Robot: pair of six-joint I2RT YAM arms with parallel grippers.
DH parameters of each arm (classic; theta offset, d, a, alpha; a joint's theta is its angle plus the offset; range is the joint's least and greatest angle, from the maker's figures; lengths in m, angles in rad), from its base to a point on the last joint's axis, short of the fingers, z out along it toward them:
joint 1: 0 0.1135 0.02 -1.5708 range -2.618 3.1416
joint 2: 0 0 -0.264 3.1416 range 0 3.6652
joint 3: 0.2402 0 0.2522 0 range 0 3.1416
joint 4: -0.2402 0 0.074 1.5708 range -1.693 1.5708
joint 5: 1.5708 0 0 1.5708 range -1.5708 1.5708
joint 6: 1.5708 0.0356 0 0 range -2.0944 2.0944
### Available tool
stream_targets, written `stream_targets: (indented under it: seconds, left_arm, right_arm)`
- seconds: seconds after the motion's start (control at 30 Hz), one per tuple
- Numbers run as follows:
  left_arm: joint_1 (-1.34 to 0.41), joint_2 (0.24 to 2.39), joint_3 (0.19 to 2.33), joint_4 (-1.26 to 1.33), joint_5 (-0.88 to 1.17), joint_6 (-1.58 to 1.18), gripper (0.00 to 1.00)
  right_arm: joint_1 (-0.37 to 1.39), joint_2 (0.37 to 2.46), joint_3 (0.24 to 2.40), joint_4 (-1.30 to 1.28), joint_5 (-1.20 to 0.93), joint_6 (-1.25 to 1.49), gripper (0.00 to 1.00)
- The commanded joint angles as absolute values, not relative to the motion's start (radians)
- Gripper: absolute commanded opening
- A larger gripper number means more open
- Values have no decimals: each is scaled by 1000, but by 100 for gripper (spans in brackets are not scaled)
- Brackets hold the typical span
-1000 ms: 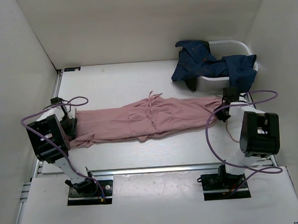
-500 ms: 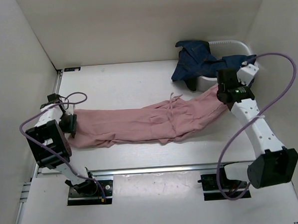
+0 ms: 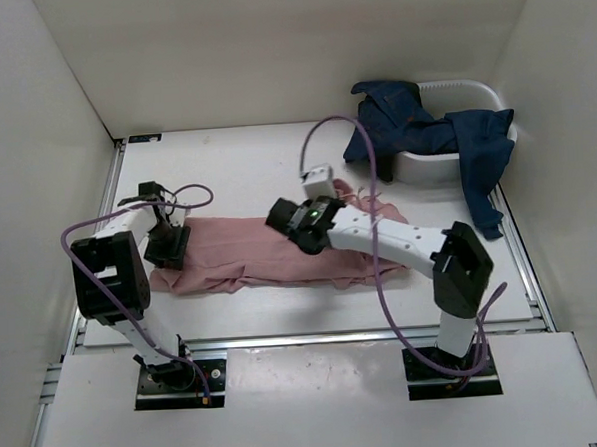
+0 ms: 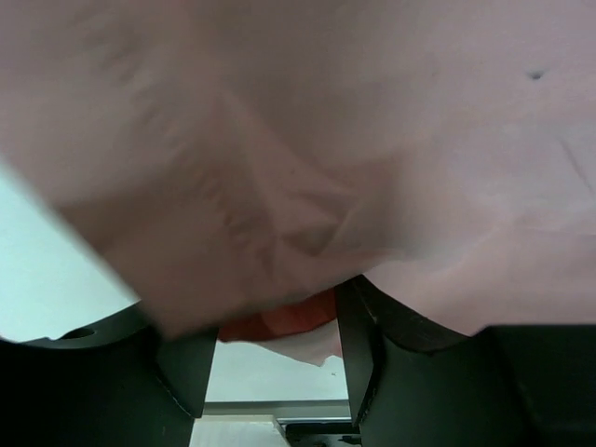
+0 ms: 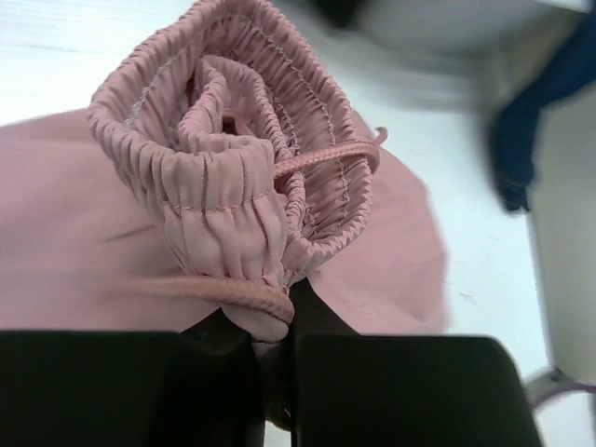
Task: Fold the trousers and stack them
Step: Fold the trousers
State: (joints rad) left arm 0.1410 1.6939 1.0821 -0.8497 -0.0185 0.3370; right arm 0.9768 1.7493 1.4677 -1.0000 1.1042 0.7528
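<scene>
1. the trousers [image 3: 230, 255] lie stretched along the bench [image 3: 225, 167], with the leg end at the left and the other end lifted off the surface.
2. the left claw [image 3: 168, 246] sits at the leg end. its wrist view shows the jaws part open with a clear gap between them, so it does not look to be holding that end.
3. the right claw [image 3: 288, 217] hangs over the middle of the trousers. it is clamped tight on the gathered elastic waistband [image 5: 233, 177], with the drawstring [image 5: 328, 156] looped across the bunch.
4. step in hand, as i judge it: carrying the waist end over onto the leg end to fold the trousers in half lengthwise.
5. to do it well, keep the right claw high enough that the hanging cloth does not drag and roll the lower layer.
6. travel in line with the garment so that the edges of the two layers match.
7. the leg end should lie flat and steady as an anchor. any slack there will wrinkle the fold.
8. lower the waistband just beside the left claw, not on it, and let go only when the cloth rests on the layer below.
9. watch that the drawstring does not snag a finger on release.
10. the white tub [image 3: 431, 166] and the dark blue garment [image 3: 414, 127] draped over it sit well apart at the far right, out of the fold's way.
</scene>
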Motion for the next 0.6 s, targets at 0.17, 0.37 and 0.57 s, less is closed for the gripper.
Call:
stream_targets:
  seconds: [0.17,0.37,0.57]
  left_arm:
    - [140,1713,1035,-799,-75,304,61]
    - [140,1713,1066,-810,-66,322,61]
    - [140,1713,1094,-830,-66,322,61]
  right_arm:
    - [1131,1913,1683,-1056,1057,934,0]
    - [1120,1973,1621,-809,764,728,19]
    - [1200,1893,1669,-666,519,455,53]
